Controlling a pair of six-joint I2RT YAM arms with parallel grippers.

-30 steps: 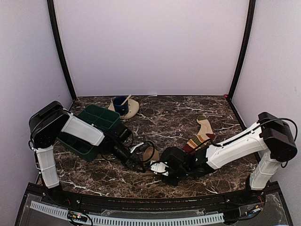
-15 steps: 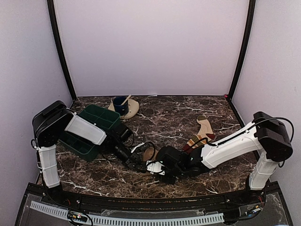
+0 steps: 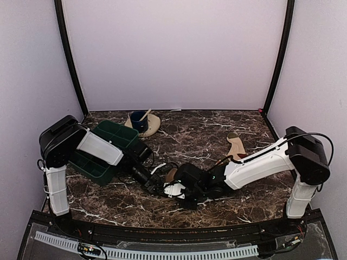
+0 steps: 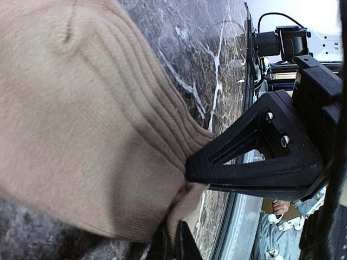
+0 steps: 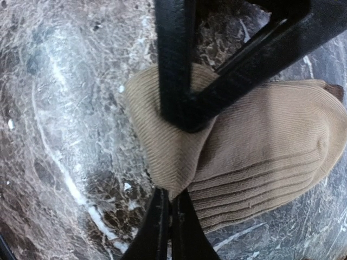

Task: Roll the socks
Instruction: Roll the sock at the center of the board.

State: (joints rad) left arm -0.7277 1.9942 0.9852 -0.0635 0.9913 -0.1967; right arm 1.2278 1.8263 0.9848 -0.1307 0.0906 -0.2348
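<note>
In the top view, the tan sock shows as a small bunched lump near the front middle of the dark marble table. The left gripper and right gripper meet at it. The striped sock lies flat further right, partly hidden by the right arm. A green compartment tray sits at the left, and a blue cup stands behind it.

In the left wrist view, the tan sock fills the left half of the frame. It is a soft ribbed knit, folded into a rounded edge. The left gripper is closed tight, its thin black fingertips pinching that fold.

In the right wrist view, the tan sock lies on the veined, glossy stone, its ribs curving round a blunt end. The right gripper is clamped on a doubled flap of the fabric.
</note>
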